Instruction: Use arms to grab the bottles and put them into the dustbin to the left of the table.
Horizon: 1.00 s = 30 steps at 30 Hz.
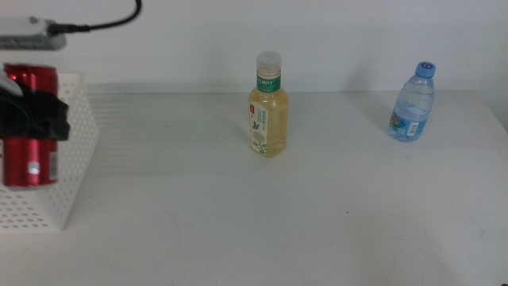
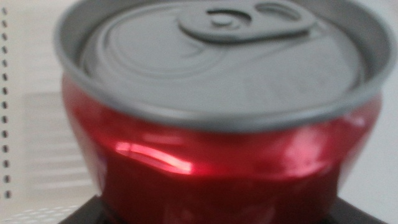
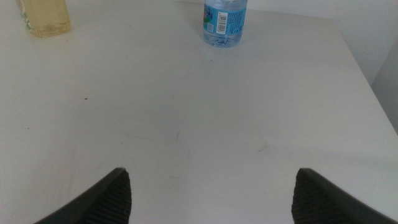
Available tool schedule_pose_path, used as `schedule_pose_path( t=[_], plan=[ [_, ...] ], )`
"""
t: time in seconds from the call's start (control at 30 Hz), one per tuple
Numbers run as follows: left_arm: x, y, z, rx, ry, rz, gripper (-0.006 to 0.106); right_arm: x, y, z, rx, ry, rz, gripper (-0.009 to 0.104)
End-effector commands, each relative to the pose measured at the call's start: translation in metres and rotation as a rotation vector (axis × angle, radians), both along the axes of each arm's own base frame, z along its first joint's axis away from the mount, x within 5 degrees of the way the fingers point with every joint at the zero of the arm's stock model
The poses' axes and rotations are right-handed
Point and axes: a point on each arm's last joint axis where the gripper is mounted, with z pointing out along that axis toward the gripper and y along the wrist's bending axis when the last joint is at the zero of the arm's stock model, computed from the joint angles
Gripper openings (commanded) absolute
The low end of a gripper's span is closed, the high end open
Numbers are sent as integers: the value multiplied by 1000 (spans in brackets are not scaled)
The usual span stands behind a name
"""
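My left gripper is shut on the red soda can, which hangs upright over the white perforated dustbin at the table's left end. The can fills the left wrist view, its grey lid and pull tab showing. The yellowish tea bottle stands upright mid-table, toward the back. The small water bottle with a blue cap stands at the back right. My right gripper is open and empty low over the white table, well short of the water bottle and tea bottle.
The table's right edge runs just beyond the water bottle. A pale wall rises behind the table. A black cable loops above the dustbin.
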Motion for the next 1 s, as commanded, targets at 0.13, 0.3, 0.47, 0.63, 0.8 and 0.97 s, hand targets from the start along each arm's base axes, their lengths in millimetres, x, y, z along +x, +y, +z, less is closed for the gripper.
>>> schedule_pose_path(
  t=[0.13, 0.3, 0.47, 0.63, 0.8, 0.97],
  plan=[
    [33, 31, 39, 15, -82, 36, 3, -1, 0, 17, -10, -129, 2, 68],
    [56, 58, 42, 38, -71, 77, 3, -1, 0, 17, -10, -129, 2, 68],
    [78, 85, 36, 64, -31, 84, 3, -1, 0, 17, -10, -129, 2, 68],
    [100, 106, 17, 62, 35, 98, 3, -1, 0, 17, -10, -129, 2, 68],
    [116, 114, -10, 71, 92, 97, 3, -1, 0, 17, -10, -129, 2, 68],
    [128, 120, -38, 85, 149, 94, 3, -1, 0, 17, -10, -129, 2, 68]
  ],
)
